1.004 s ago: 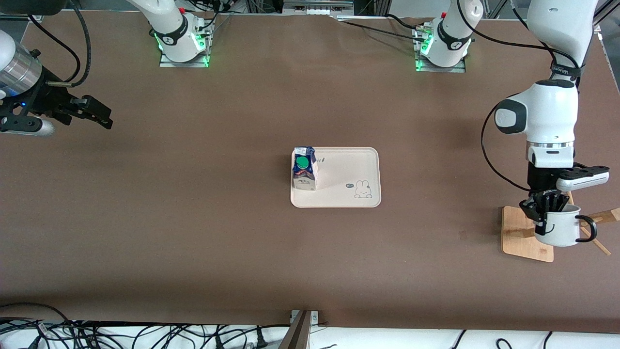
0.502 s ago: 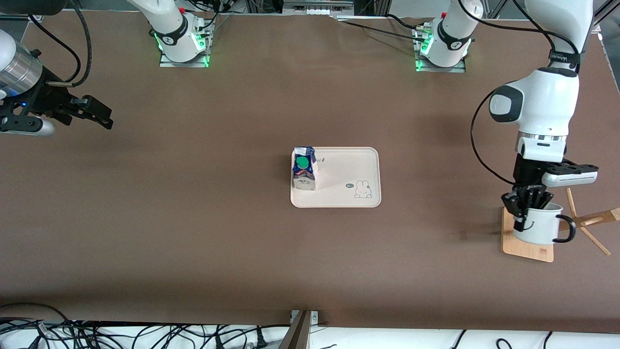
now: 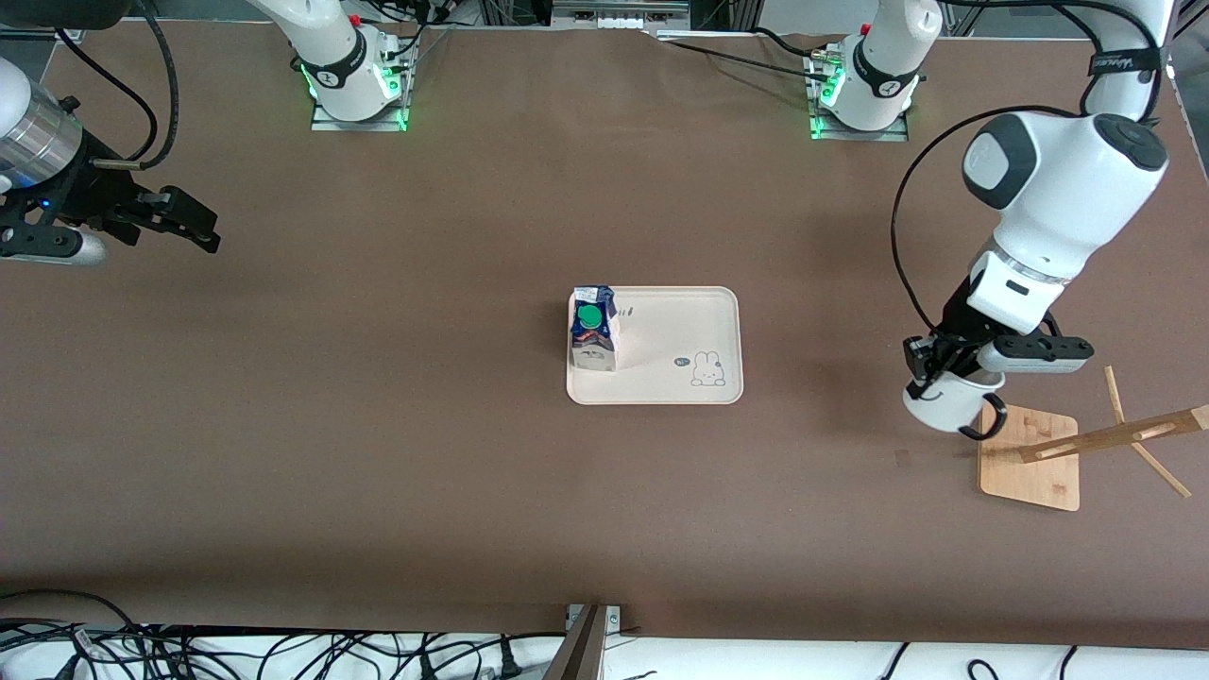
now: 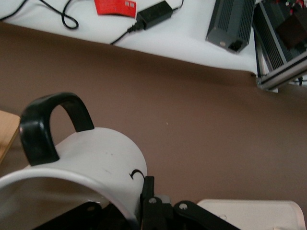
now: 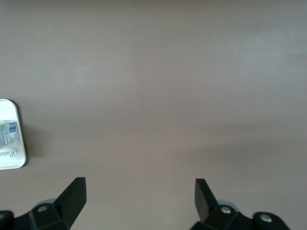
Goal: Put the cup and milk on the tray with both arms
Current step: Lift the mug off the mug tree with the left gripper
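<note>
The milk [image 3: 593,328], a blue-topped carton with a green cap, stands on the cream-white tray [image 3: 680,326] at its end toward the right arm. My left gripper [image 3: 930,370] is shut on the rim of the white cup [image 3: 947,404] and holds it in the air, tilted, over bare table beside the wooden rack base. In the left wrist view the cup [image 4: 91,158] fills the foreground with its black handle [image 4: 45,122] up, and a tray corner [image 4: 249,211] shows. My right gripper [image 3: 194,227] is open and empty, waiting at the right arm's end; its view shows the tray edge [image 5: 9,139].
A square wooden rack base [image 3: 1030,458] with slanted pegs [image 3: 1115,434] stands at the left arm's end. Cables and power supplies [image 4: 230,21] lie off the table edge. The brown table [image 3: 378,425] spreads between the tray and both arms.
My left gripper has lifted the cup off the rack and carried it toward the tray, tilting it. The right arm has not moved.
</note>
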{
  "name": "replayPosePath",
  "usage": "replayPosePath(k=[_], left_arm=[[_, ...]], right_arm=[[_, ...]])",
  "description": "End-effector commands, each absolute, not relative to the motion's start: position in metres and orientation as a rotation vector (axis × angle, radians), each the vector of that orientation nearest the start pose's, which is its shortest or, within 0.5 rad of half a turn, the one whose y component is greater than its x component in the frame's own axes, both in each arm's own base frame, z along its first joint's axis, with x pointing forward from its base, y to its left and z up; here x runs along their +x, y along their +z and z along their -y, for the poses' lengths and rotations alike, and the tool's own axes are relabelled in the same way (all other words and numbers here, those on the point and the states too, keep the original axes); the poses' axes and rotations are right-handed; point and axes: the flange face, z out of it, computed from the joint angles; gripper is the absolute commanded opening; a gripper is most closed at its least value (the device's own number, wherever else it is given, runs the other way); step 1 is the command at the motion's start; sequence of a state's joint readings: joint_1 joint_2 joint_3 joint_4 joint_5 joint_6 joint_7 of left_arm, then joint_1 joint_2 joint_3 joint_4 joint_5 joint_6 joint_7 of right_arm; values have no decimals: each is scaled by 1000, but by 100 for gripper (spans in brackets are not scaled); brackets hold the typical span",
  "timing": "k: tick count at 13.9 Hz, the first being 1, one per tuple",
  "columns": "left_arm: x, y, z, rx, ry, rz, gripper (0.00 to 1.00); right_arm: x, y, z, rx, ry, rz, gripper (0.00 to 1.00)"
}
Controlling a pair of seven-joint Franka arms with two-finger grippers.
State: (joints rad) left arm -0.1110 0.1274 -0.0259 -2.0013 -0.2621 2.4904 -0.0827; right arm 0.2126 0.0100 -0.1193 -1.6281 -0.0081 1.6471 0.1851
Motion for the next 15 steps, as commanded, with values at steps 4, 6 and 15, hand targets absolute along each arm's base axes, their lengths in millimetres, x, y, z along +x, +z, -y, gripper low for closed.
replayPosePath(k=[4, 6, 15], left_arm=[[593, 454, 111, -3375, -83, 56, 0], [590, 444, 124, -3368, -14, 0, 0], [568, 370, 222, -3199, 232, -485, 0]], right_arm=[[563, 603, -54, -3151, -37, -136, 100], [563, 603, -53, -3151, -37, -139, 100], [563, 604, -53, -3150, -39, -139, 100]])
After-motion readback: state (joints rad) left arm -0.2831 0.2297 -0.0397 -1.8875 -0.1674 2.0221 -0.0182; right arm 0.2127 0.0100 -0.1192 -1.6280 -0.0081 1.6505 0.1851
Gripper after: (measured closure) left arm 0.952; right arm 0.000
